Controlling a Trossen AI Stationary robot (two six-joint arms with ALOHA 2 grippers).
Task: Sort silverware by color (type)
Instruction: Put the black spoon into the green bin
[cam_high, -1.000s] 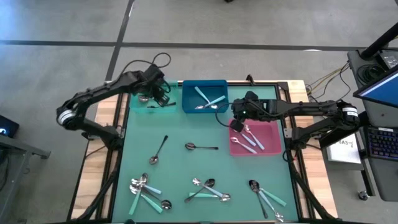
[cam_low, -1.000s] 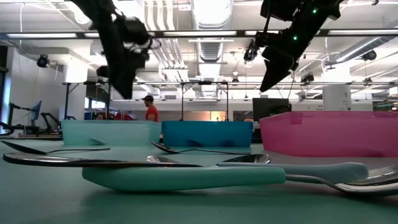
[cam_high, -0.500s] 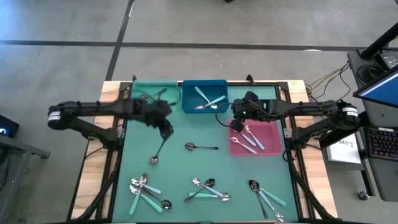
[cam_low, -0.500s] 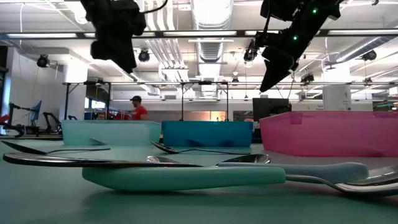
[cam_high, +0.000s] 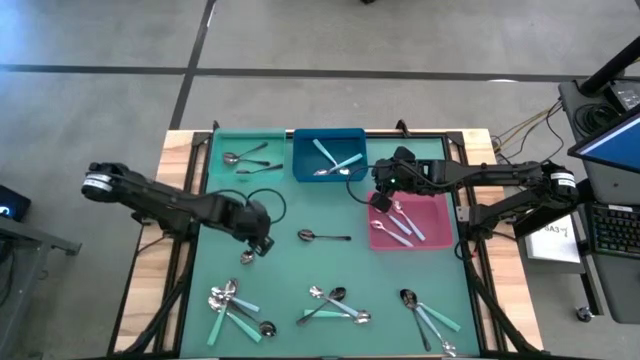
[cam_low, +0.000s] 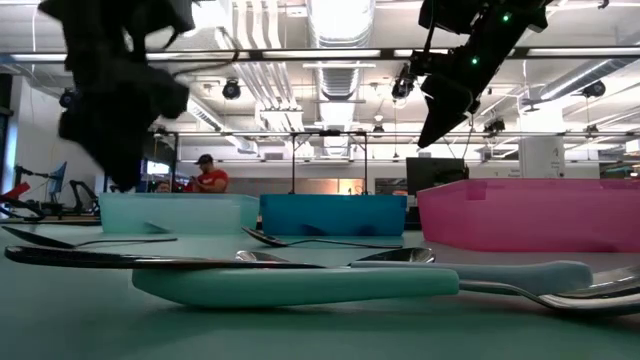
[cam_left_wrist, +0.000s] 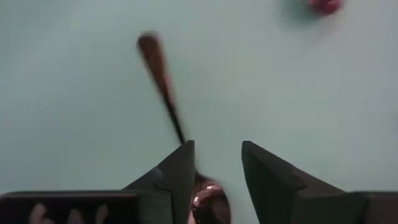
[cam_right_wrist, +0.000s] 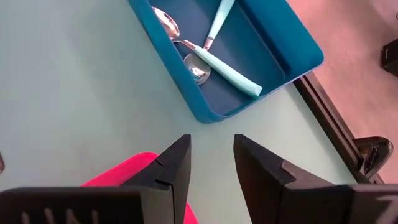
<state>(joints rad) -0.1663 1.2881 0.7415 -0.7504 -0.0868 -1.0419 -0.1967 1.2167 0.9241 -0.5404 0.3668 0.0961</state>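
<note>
my left gripper (cam_high: 258, 243) has swung from the turquoise bin (cam_high: 245, 160) down over a dark spoon (cam_left_wrist: 163, 74), fingers apart, nothing grasped | right gripper (cam_high: 382, 195) unmoved, parted, empty

Three shallow rectangular plastic bins stand along the table's (cam_high: 285, 290) far edge: the turquoise bin (cam_high: 244, 158) toward the left corner, the blue bin (cam_high: 329, 157) at the middle, the pink bin (cam_high: 409, 222) right of it, nearer the centre. Two dark metal spoons (cam_high: 325, 237) lie mid-table. Three clusters of turquoise-handled and silver spoons (cam_high: 337, 303) lie along the near edge.
</note>
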